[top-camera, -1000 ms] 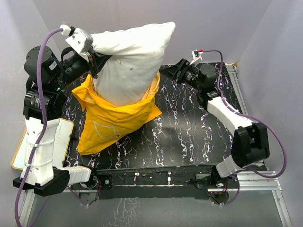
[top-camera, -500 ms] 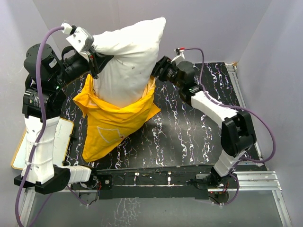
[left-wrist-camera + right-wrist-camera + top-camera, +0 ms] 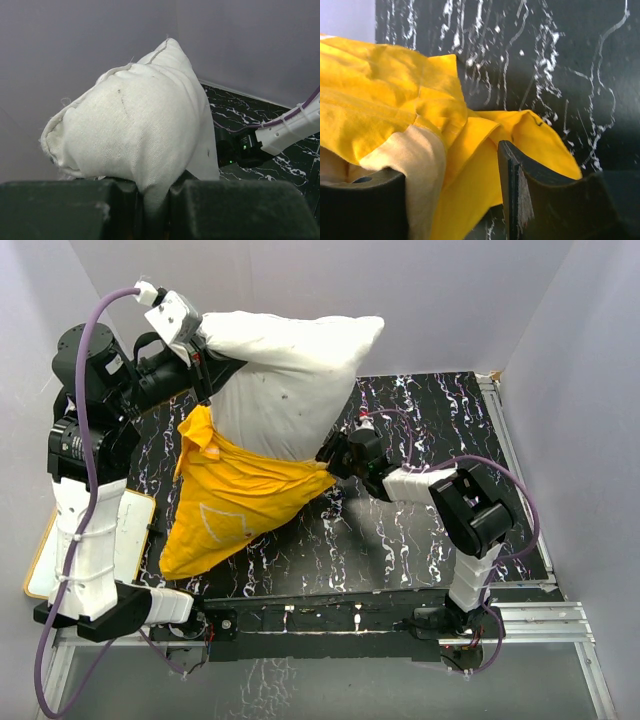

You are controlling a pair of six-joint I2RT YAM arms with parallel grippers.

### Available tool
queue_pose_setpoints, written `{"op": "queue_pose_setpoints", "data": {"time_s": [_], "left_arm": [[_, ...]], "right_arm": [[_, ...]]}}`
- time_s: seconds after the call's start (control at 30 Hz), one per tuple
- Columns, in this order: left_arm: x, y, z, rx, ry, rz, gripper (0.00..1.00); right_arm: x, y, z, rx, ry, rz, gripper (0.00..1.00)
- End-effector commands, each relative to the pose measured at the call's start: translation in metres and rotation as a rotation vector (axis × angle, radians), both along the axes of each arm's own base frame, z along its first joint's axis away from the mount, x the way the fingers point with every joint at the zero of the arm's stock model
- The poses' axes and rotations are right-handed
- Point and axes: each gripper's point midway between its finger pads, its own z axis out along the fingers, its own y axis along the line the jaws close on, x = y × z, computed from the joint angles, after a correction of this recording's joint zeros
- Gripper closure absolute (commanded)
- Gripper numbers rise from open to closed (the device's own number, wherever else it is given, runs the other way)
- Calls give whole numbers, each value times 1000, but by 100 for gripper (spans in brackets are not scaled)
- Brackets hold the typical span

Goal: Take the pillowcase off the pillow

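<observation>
Right wrist view: the right gripper [image 3: 452, 175] is seen part open, the rim of the bright yellow thin fabric pillowcase [image 3: 385, 100] lying unpinched between its jaws. The left gripper [image 3: 152, 187] is clamped on a corner of the plump off-white stuffed pillow [image 3: 135, 125], which is held aloft with its lower half sheathed. Only yellow cloth should be pinched, then drawn downward.

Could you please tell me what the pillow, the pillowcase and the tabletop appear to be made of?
The plump off-white pillow: coarse woven cloth, matte; the weave and a stitched seam show in the left wrist view. The bright yellow pillowcase: thin soft fabric, matte, judging by its creases. The black white-veined tabletop: smooth marble-look surface, possibly laminate.
</observation>
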Motion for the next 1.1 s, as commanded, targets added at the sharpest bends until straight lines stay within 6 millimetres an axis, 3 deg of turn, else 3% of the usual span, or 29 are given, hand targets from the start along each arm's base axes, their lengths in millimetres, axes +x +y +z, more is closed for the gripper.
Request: {"op": "queue_pose_setpoints", "data": {"time_s": [0.0,0.07,0.13,0.27,0.37,0.47,0.53,0.73,0.83,0.93,1.07], "left_arm": [[-52,12,105,-126,-369,-23,100],[-49,13,106,-122,-380,-10,100],[-43,14,103,-105,-380,5,100],[-17,17,80,-30,-357,66,100],[8,17,46,31,-283,105,100],[21,13,12,62,-212,95,100],[27,10,-4,68,-170,86,100],[34,2,-27,85,-95,52,100],[29,-5,-36,93,-39,-4,100],[20,-12,-45,97,8,-69,100],[14,-20,-57,102,77,-127,100]], "right_arm": [[-20,-37,-68,-170,107,-54,49],[-20,-36,-53,-151,63,7,46],[-14,-34,-8,-83,-35,96,40],[-4,-57,119,-83,-310,179,16],[0,-101,213,-112,-485,98,6],[-20,-134,308,-150,-715,23,3],[-36,-141,351,-186,-847,18,2],[-67,-129,424,-268,-1115,158,1],[-94,-108,460,-224,-1270,330,1],[-110,-80,474,-172,-1339,503,0],[-120,-46,472,-162,-1403,669,0]]}}
